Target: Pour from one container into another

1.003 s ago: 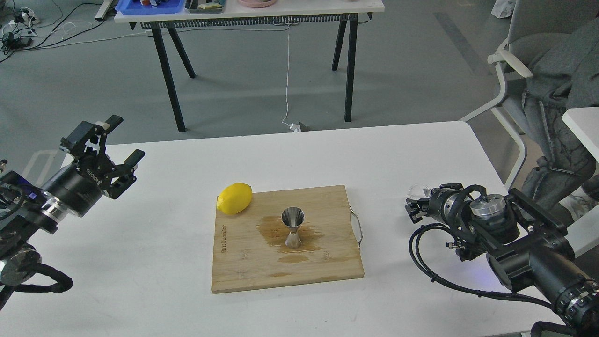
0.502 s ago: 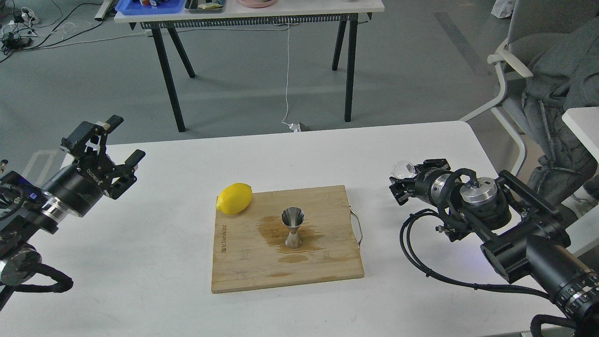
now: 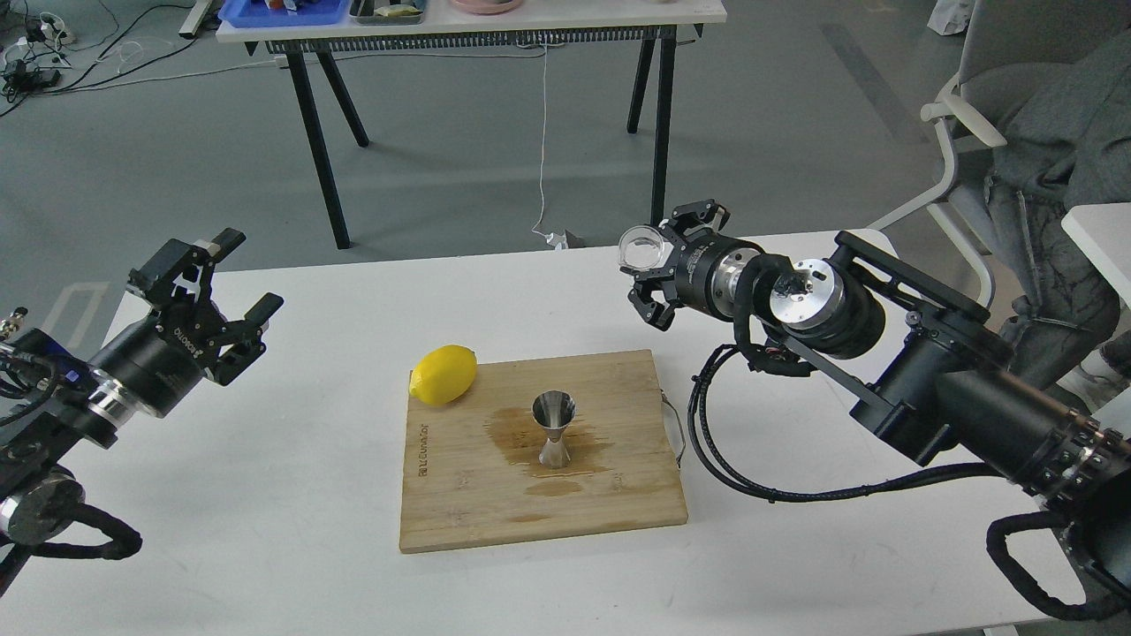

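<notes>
A small clear cup (image 3: 640,248) is held in the air by my right gripper (image 3: 655,261), which is shut on it above the table's far right part, up and to the right of the board. The shiny steel jigger (image 3: 554,430) stands upright in the middle of the wooden cutting board (image 3: 459,495), on a wet brown stain. A yellow lemon (image 3: 443,374) rests on the board's far left corner. My left gripper (image 3: 231,296) hovers open over the table's left side, far from the board, with nothing between its fingers.
The white table (image 3: 292,530) carries the board. A black cable (image 3: 751,477) from the right arm loops down beside the board's metal handle (image 3: 673,424). Beyond the table stand another table (image 3: 477,26) and a chair (image 3: 1016,115) draped with grey clothing.
My right arm has risen and swung left toward the board with the clear cup in its grip. The left gripper has shifted slightly right. Jigger and lemon have not moved.
</notes>
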